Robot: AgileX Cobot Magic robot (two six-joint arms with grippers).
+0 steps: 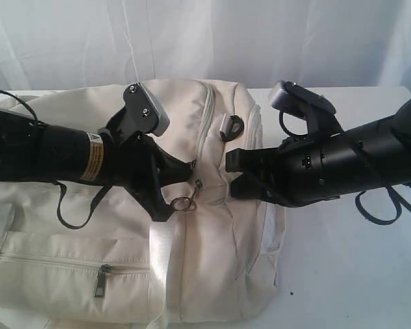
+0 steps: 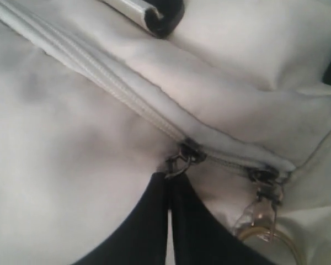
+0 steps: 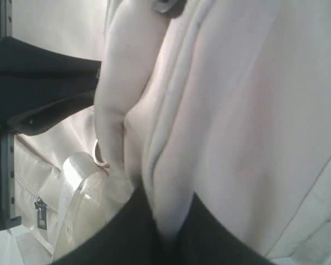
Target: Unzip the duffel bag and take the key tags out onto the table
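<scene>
Nearest you, the duffel bag (image 1: 212,274) lies across the table (image 1: 342,274), with bare top open on your right arm's side. Mid-bag, your left gripper (image 2: 167,178) is pinched closed on a zip pull (image 2: 179,161); just beside, your right gripper (image 3: 164,212) clamps a fold of bag fabric

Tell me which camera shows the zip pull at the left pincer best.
Left wrist view: the zip pull sits sharp, central on the bag, nipped by the shut left pincer. The exterior view loses it among that pincer's tips; the right wrist view misses it.
</scene>
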